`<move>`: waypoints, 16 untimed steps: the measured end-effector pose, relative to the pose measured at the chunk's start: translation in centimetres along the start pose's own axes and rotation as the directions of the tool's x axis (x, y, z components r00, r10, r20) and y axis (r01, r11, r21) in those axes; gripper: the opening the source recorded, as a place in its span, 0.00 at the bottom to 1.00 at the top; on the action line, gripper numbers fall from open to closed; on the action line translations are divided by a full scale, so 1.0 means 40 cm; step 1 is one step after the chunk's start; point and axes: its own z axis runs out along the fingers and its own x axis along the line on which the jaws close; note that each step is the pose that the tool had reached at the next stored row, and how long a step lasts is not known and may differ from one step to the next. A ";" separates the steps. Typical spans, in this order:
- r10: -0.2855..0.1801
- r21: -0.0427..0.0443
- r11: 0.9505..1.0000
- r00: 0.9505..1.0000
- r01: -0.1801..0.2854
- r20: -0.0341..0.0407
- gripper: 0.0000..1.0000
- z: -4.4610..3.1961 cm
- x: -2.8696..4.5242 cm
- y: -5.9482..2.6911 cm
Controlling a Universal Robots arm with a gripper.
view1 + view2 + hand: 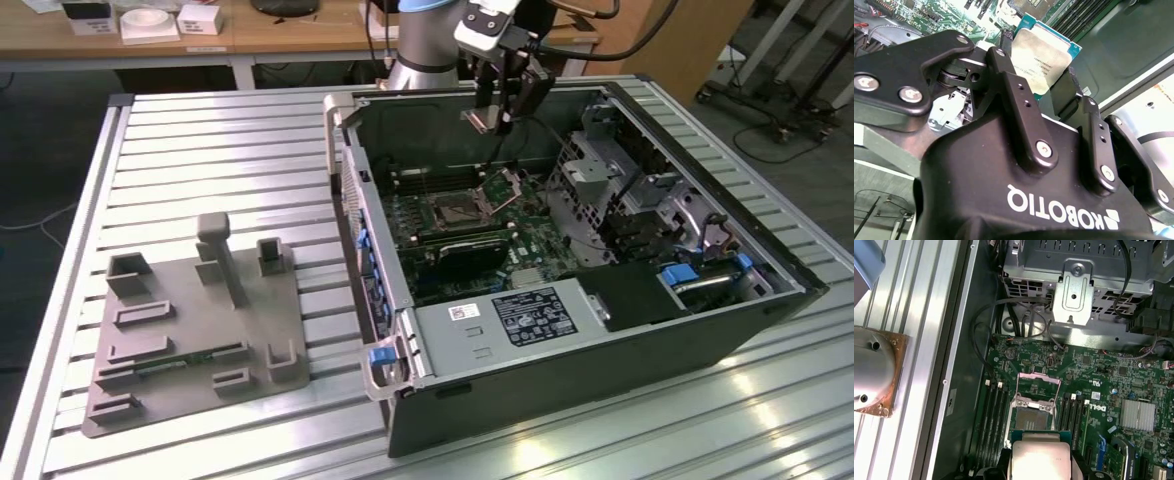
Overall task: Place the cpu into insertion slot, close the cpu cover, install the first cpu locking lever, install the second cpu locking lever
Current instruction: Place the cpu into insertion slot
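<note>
Gripping the cpu (1041, 57) by two edges, the tool (491, 114) hangs over the case (587, 385); insertion slot (450, 211) at 7 o'clock from it in the exterior view, cpu cover (505, 188) raised

The insertion slot (1033, 415) lies open from above; the raised cpu cover (1039, 377) and metal cage (1104, 270) stand along one side.

Bright room light, glare streaks on slatted table (627, 440), dim interior of computer case (601, 370)
</note>
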 end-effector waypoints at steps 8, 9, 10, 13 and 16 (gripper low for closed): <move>0.063 -0.002 0.998 0.998 -0.063 0.004 0.54 0.002 0.000 0.000; 0.069 -0.002 0.998 0.998 -0.069 0.005 0.54 0.003 0.000 0.000; 0.069 -0.002 0.998 0.998 -0.069 0.005 0.54 0.003 0.000 0.000; 0.069 -0.002 0.998 0.998 -0.069 0.006 0.54 0.005 0.000 0.000; 0.070 -0.002 0.998 0.998 -0.070 0.005 0.54 0.006 0.000 -0.001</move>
